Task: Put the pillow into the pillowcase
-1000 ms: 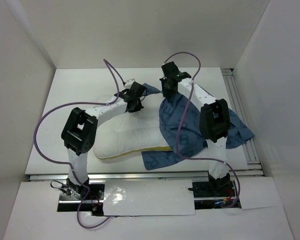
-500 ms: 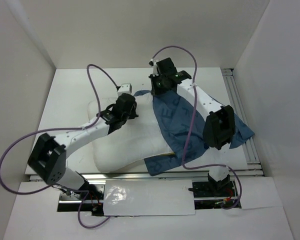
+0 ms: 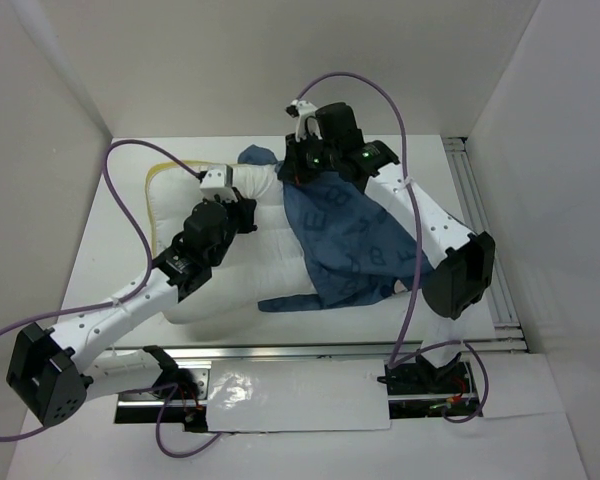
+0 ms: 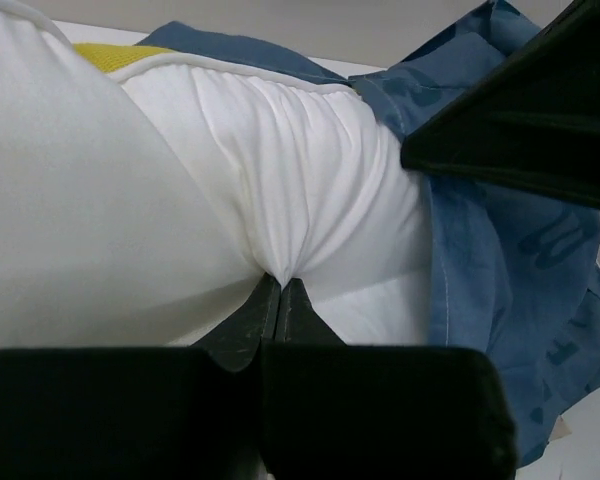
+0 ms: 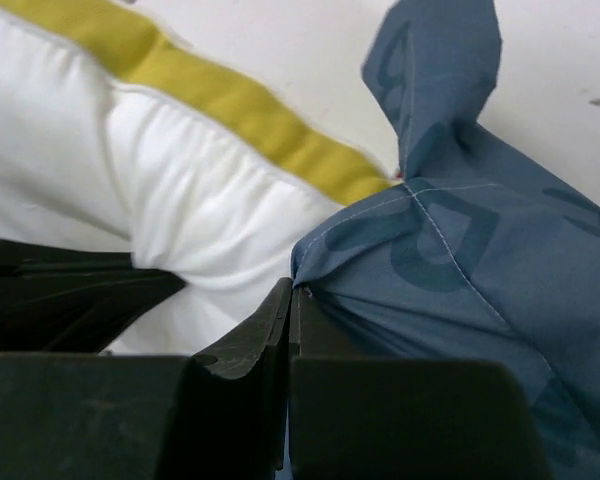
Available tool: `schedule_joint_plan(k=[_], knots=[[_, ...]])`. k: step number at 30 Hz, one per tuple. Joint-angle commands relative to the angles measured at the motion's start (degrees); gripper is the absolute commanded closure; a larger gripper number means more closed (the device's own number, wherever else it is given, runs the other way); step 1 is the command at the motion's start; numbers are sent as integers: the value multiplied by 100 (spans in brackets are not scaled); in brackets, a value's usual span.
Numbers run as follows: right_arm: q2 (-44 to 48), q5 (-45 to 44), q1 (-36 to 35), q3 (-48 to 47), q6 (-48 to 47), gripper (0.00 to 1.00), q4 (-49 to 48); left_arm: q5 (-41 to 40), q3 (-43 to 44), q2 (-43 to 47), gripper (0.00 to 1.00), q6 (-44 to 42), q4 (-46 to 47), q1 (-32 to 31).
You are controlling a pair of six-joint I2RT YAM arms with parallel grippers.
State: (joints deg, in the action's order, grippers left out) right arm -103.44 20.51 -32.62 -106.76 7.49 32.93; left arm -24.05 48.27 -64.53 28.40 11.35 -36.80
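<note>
The white pillow with its yellow trim lies across the middle of the table; it also shows in the left wrist view and the right wrist view. The dark blue printed pillowcase drapes over the pillow's right part. My left gripper is shut, pinching a fold of the pillow. My right gripper is shut on the hem of the pillowcase at the far side, and the pillowcase bunches over the trim.
White walls enclose the table on three sides. A metal rail runs along the right edge and another along the front. Purple cables loop above both arms.
My left arm has swung left and stretched out, dragging the pillow leftward. My right gripper has moved left and further back, pulling the pillowcase over the pillow.
</note>
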Motion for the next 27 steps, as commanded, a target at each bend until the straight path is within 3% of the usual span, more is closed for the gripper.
schedule_joint_plan(k=[1,10,15,22,25,27], knots=[[210,1112,-594,15,236,100,-471,287,121,160,100,121,1335,-38],[-150,2113,-1080,-310,420,100,-1086,270,69,55,100,710,1528,-100],[16,1483,-869,137,569,100,-1087,-423,-151,265,100,1000,1256,-100],[-184,385,-245,771,798,98,-692,-1373,147,-181,100,1886,140,-39],[-431,314,-105,771,746,87,-472,-1760,629,-612,100,2475,-781,14],[-651,85,-104,657,746,87,-340,-1927,1130,-1174,100,3117,-1631,15]])
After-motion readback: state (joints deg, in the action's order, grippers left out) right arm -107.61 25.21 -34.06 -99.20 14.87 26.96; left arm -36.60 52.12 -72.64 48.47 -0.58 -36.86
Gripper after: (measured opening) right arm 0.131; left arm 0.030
